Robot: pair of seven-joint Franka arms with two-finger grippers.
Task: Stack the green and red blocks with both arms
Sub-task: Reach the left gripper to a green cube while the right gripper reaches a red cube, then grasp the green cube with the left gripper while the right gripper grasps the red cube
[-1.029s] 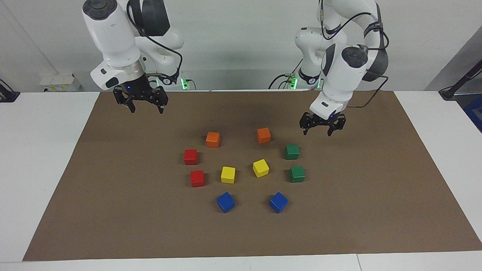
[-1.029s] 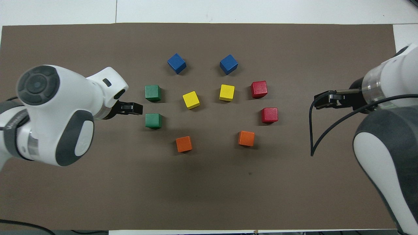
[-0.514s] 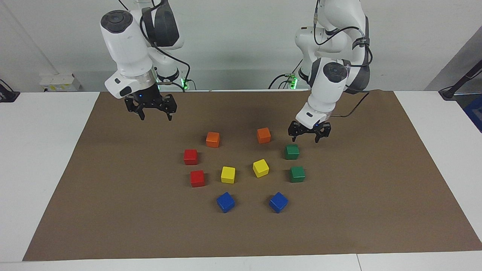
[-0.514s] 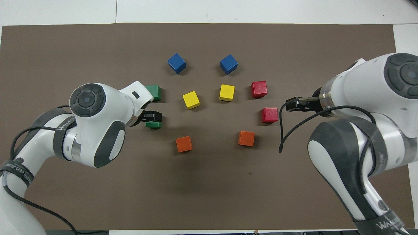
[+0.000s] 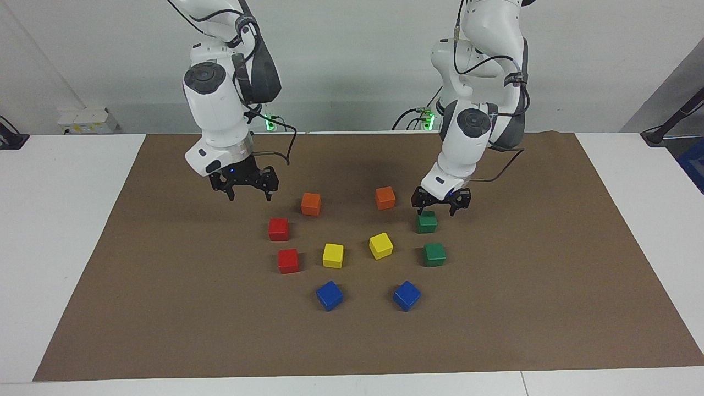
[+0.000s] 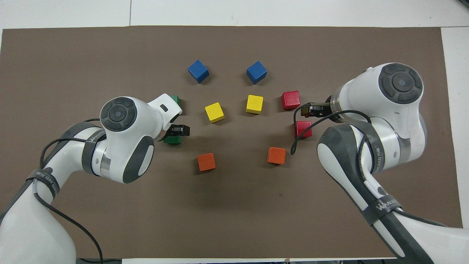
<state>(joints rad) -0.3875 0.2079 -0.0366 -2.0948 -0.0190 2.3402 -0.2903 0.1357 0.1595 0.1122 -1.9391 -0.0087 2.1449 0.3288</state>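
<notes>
Two green cubes lie toward the left arm's end of the mat: one nearer the robots (image 5: 427,222) and one farther (image 5: 434,254). Two red cubes lie toward the right arm's end, one nearer (image 5: 278,229) and one farther (image 5: 288,260). My left gripper (image 5: 439,207) is open and low over the nearer green cube (image 6: 172,139), apart from it. Its wrist half hides the farther green cube (image 6: 176,99) in the overhead view. My right gripper (image 5: 249,192) is open and raised over the mat beside the red cubes (image 6: 302,129) (image 6: 291,100).
Two orange cubes (image 5: 311,203) (image 5: 385,197) lie nearest the robots. Two yellow cubes (image 5: 333,255) (image 5: 380,245) sit in the middle of the ring and two blue cubes (image 5: 329,295) (image 5: 407,295) farthest. All rest on a brown mat (image 5: 522,308).
Both arms have swung inward and lowered. The left gripper came from beside the green cubes to over the nearer one. The right gripper came toward the red cubes. No cube moved.
</notes>
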